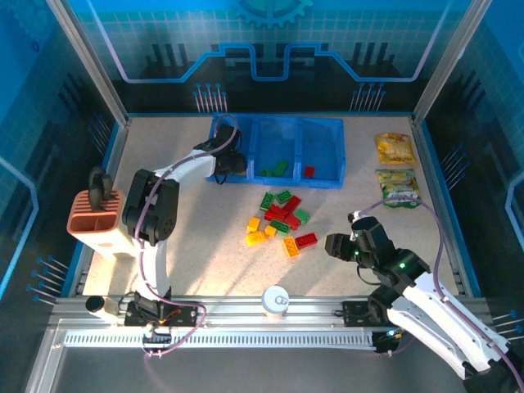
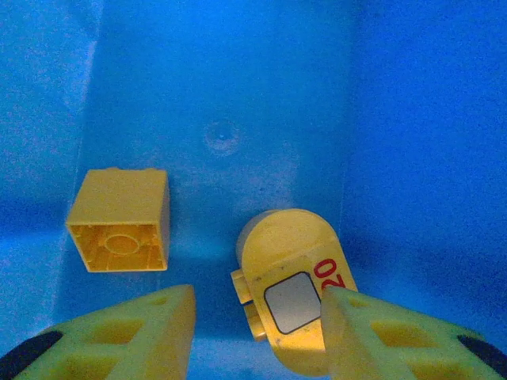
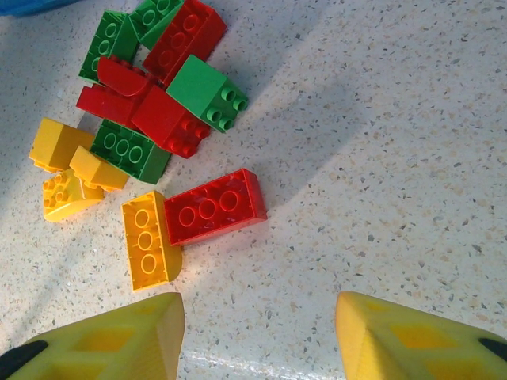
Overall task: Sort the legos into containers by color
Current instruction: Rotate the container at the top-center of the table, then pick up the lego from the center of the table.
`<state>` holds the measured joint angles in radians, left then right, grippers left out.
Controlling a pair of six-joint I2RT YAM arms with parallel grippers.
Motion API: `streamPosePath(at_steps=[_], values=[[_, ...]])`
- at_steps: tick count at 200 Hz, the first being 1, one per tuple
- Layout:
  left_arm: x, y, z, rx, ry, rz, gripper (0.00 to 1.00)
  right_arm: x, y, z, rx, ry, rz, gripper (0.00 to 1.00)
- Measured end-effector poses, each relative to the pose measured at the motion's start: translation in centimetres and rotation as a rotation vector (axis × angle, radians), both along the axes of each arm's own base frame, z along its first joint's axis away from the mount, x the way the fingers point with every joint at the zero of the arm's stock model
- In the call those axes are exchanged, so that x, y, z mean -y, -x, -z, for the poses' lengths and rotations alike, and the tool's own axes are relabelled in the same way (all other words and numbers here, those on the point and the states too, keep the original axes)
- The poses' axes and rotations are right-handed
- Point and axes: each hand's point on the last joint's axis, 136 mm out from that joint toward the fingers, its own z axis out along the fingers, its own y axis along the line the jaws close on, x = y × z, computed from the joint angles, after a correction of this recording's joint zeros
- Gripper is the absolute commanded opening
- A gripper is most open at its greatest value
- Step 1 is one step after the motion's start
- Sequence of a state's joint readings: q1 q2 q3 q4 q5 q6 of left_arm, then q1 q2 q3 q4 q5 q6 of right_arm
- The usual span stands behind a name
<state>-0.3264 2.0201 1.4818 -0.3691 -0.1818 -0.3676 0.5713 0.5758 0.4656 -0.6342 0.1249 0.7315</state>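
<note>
As yellows (image 2: 120, 229) are collecting in the left bin (image 2: 222, 95), left fingers (image 2: 127, 332) are gaping there, right fingers (image 3: 103, 340) beside the pile (image 3: 162, 119).

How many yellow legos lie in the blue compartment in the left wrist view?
2. A square brick, hollow side showing, lies at the left; a rounded piece printed 20 lies at the right, partly behind a claw finger. More may hide under the fingers.

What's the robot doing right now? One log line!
left pincer: open over left compartment of tray | inside: square yellow lego, rounded yellow lego | right pincer: open above table by long red lego | pile: unsorted
</note>
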Motion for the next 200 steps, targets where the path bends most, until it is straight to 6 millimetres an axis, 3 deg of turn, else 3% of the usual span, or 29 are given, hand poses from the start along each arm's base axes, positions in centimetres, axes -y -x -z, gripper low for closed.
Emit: streamPosePath(at_steps=[37, 104, 126, 154, 179, 200], values=[[-0.2, 0.6, 1.0, -0.009, -0.001, -0.005, 0.45, -0.1, -0.1, -0.1, 0.004, -0.006, 0.001, 0.54], [-1.3, 3.7, 2.0, -0.04, 0.002, -0.023, 0.45, -0.4, 0.0, 0.2, 0.004, -0.015, -0.006, 0.54], [-1.5, 4.3, 1.3, -0.033, 0.004, -0.022, 0.53, -0.4, 0.1, 0.7, -0.005, -0.013, -0.005, 0.55], [-1.1, 4.5, -1.3, 0.016, 0.022, -0.01, 0.67, -0.5, 0.2, 1.0, -0.015, -0.011, -0.01, 0.58], [-0.3, 5.1, -5.4, 0.092, 0.041, 0.012, 0.7, -0.6, 0.1, 1.1, -0.02, -0.009, -0.009, 0.59], [1.9, 6.5, -9.0, 0.16, 0.061, 0.067, 0.71, -0.9, 0.1, 1.1, -0.019, -0.013, -0.016, 0.61]])
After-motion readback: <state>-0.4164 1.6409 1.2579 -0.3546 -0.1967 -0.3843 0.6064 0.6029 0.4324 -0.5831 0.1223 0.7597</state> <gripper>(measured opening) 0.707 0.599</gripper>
